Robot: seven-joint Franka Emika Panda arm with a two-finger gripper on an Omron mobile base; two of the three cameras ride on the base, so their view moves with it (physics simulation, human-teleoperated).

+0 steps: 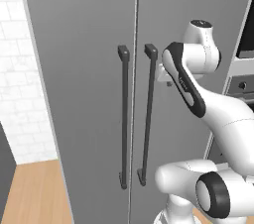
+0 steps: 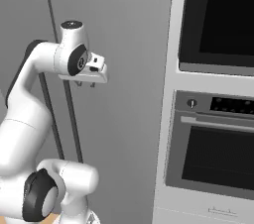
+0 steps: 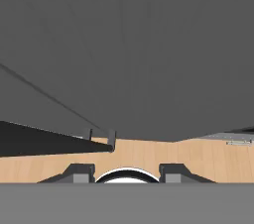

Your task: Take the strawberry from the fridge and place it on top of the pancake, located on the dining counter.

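Fridge (image 1: 84, 69) stands shut, both grey doors closed — its two dark vertical handles (image 1: 124, 114) sit just left of the claw in the left base view, w/ the right handle (image 1: 148, 109) nearest. Claw (image 2: 85, 84) hangs close in front of the right door, near handle-top height, fingertips pointing down twd the wooden floor (image 3: 149, 156). Fingers (image 3: 79, 173) spread apart w/ nothing between them. Black oven (image 2: 218, 15) sits to the claw's right — well apart.

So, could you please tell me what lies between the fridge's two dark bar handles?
In the left base view, only the fridge's closed door seam runs between the left handle and the right handle; otherwise bare grey door.
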